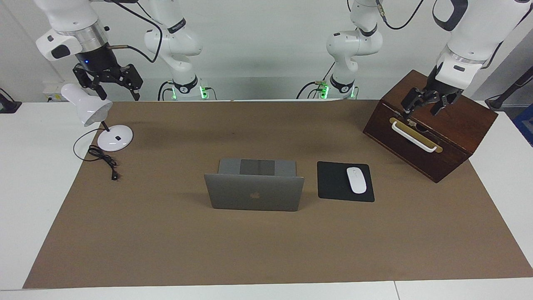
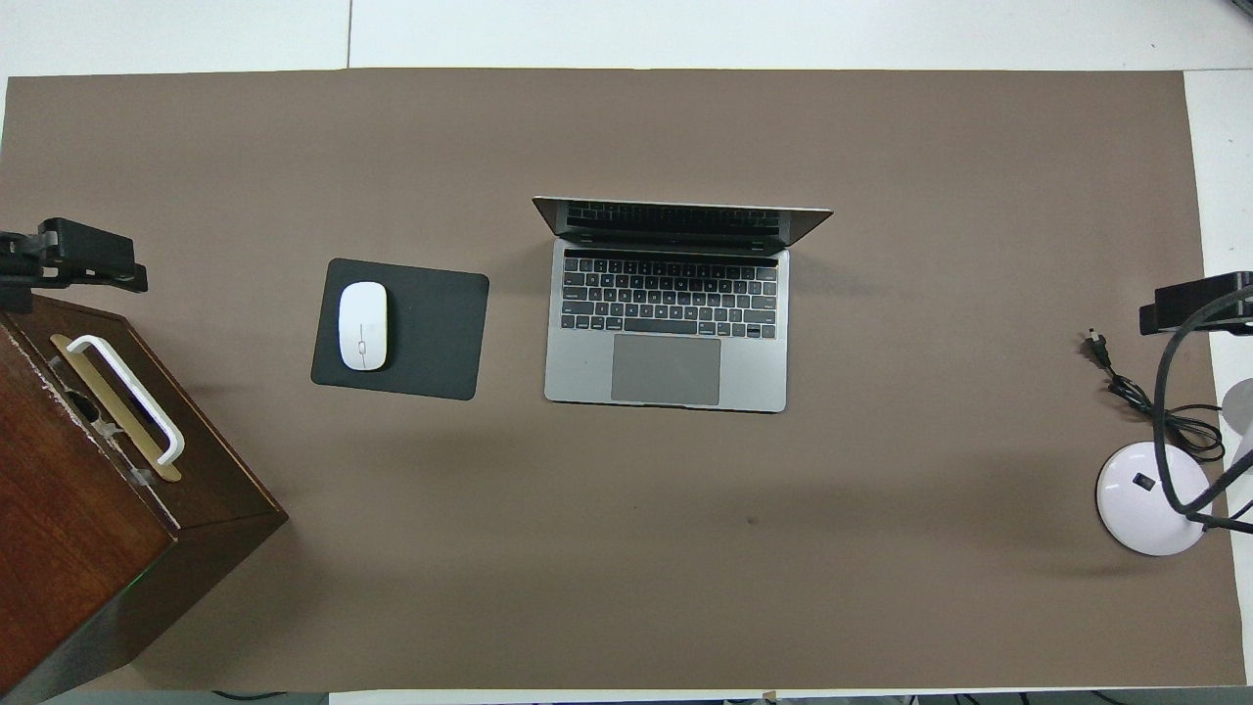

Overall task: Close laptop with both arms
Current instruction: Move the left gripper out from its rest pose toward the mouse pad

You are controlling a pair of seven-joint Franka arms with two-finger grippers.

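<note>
**Both grippers up and spread, laptop not yet touched**

The left gripper hangs over the wooden box at its own end of the table, fingers spread and holding nothing. The right gripper hangs above the white desk lamp at the other end, likewise spread and empty. Both are well apart from the laptop, so the reach looks not yet begun. The next move, as I judge it, calls for each arm to come in toward the middle and meet the top edge of the screen from its own side, then press it down evenly toward the robots.

The laptop sits mid-table on the brown mat, beside the black mouse pad with its white mouse. It is silver-grey, its lid raised a little past upright, dark keys facing the robots.
</note>
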